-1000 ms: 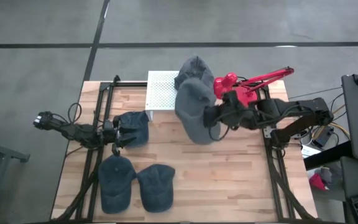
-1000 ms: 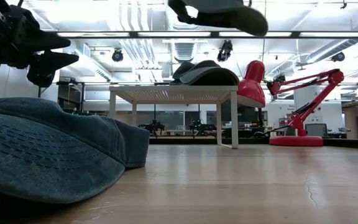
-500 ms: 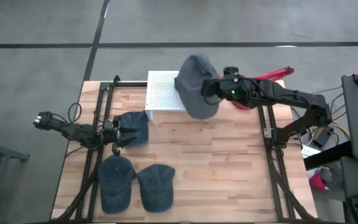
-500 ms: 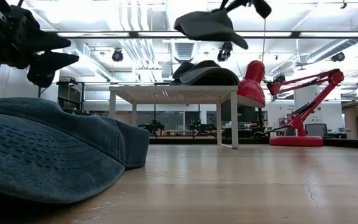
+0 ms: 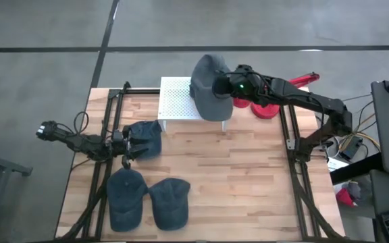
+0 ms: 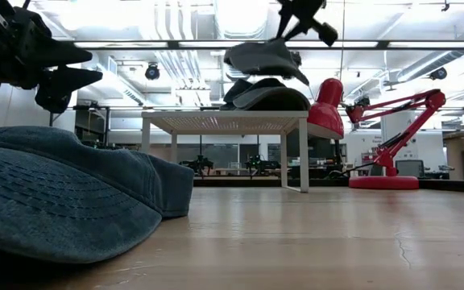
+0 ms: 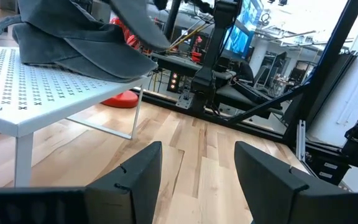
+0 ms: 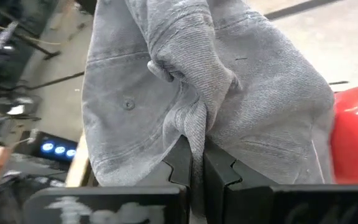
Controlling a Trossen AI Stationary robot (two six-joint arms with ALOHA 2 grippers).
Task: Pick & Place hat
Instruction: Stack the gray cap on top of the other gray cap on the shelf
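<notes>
**Hat over the stand, ready to lower**

Right gripper point(image 8: 194, 163) pinches the crown fabric of the grey cotton hat point(image 5: 209, 94), hanging just above another grey hat point(image 6: 263, 94) on the white perforated metal stand point(image 5: 175, 101). Lower straight down, then release. Left gripper point(image 7: 197, 174) waits open near the table's left side.

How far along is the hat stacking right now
One hat already lies on the white stand. The right gripper is shut on a grey hat, held in the air just above it, not yet released. Three hats are left on the table: one by the open left gripper, two nearer the front.
</notes>
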